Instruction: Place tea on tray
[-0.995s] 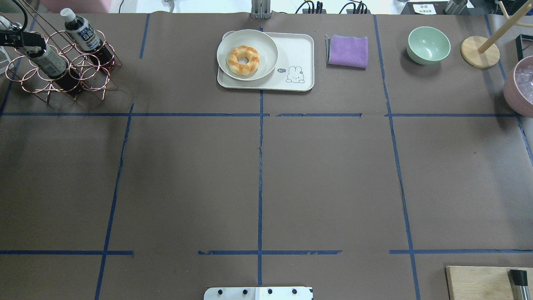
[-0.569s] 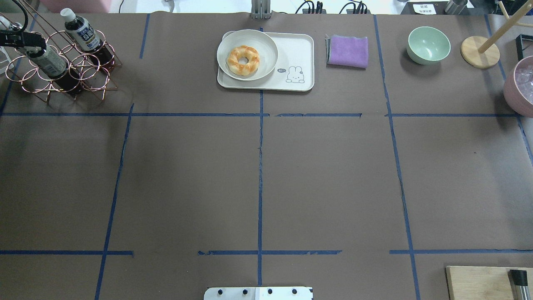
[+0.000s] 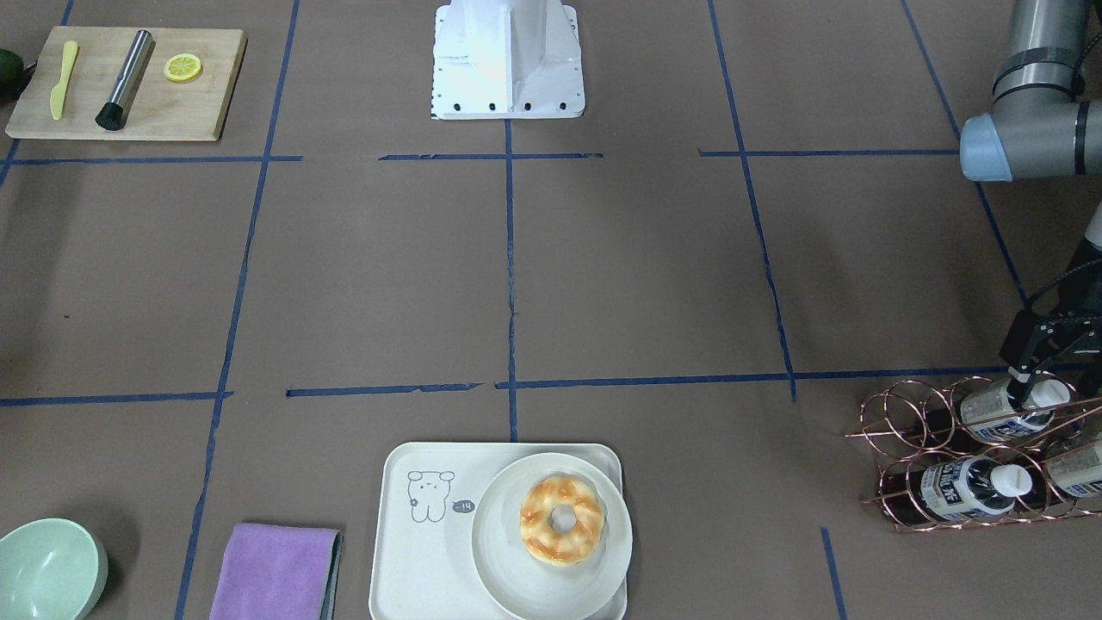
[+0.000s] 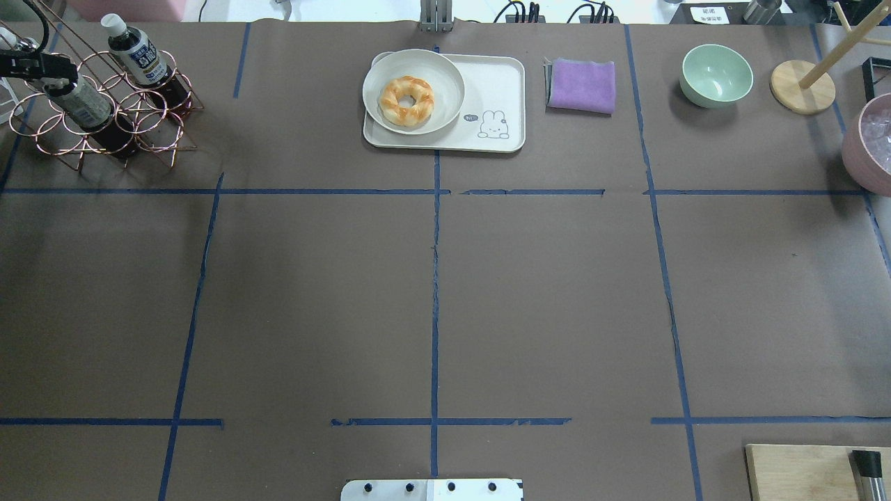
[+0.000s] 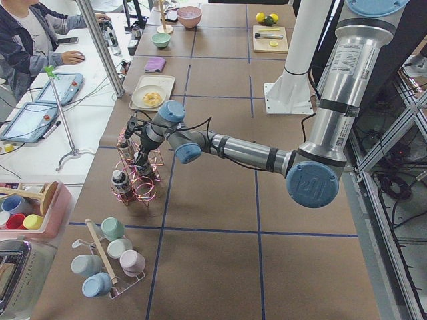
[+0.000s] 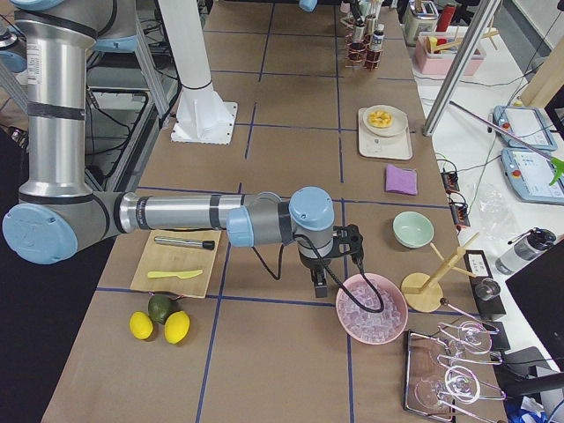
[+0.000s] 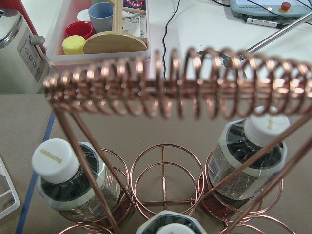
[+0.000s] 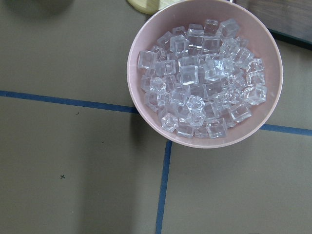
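Three tea bottles stand in a copper wire rack at the far left of the table. My left gripper is at the cap end of the nearest tea bottle and is open; in the front view the gripper sits at that bottle. The left wrist view shows its top at the bottom edge, no fingers visible. The cream tray with a drawn bear is at the far centre, holding a round plate with a doughnut. My right gripper hangs by a pink bowl; it is open.
A second bottle and a third stand in the rack. A purple cloth, green bowl and wooden stand sit right of the tray. A pink bowl of ice and a wooden board are on the right side.
My left gripper has shifted slightly left and away. Nothing else moved.
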Action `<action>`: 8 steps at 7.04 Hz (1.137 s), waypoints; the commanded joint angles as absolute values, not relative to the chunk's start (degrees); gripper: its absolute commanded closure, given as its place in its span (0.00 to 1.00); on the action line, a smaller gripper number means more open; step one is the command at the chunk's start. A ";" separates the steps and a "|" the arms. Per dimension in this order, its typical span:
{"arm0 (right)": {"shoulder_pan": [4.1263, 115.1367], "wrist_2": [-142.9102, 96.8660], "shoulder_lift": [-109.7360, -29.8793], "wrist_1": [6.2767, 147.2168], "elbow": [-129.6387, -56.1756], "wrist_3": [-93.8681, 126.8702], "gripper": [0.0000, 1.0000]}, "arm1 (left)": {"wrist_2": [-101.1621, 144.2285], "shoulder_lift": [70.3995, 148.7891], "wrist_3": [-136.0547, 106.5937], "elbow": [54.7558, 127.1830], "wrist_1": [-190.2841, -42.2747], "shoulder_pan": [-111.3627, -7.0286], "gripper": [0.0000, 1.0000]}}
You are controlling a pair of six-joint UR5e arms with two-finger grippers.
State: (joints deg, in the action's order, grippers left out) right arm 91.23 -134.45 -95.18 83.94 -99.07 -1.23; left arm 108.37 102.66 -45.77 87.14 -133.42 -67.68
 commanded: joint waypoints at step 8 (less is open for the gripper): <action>91.23 -134.47 -95.19 83.94 -99.05 -1.32 0.00 | 108.37 102.74 -45.35 87.45 -133.24 -67.59 0.39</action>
